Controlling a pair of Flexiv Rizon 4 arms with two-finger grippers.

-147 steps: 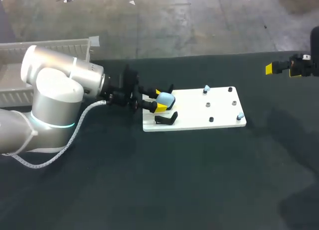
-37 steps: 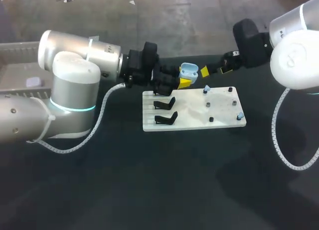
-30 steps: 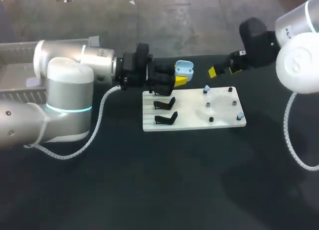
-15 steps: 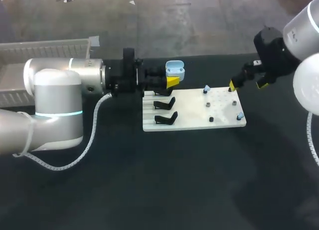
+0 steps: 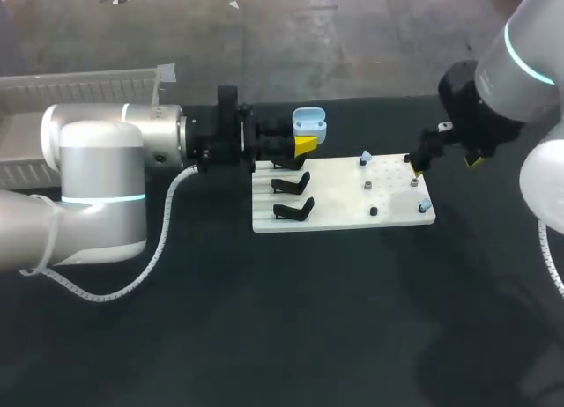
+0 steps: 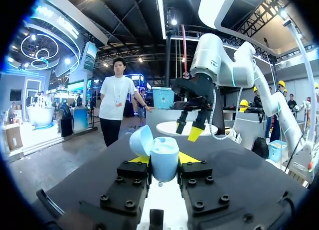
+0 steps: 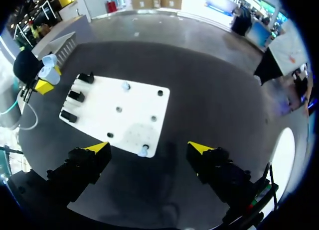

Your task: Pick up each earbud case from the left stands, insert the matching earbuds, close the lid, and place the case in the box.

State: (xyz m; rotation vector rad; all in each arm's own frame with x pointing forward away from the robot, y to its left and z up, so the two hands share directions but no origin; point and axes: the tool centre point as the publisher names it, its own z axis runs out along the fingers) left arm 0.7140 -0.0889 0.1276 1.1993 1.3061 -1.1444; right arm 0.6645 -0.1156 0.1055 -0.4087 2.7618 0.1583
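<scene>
Beyond the board, left claw clamps upright, open-lidded case; right claw gapes.

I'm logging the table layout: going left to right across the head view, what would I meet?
Box → case, held by the left gripper → earbud on a peg → right gripper, open.
</scene>
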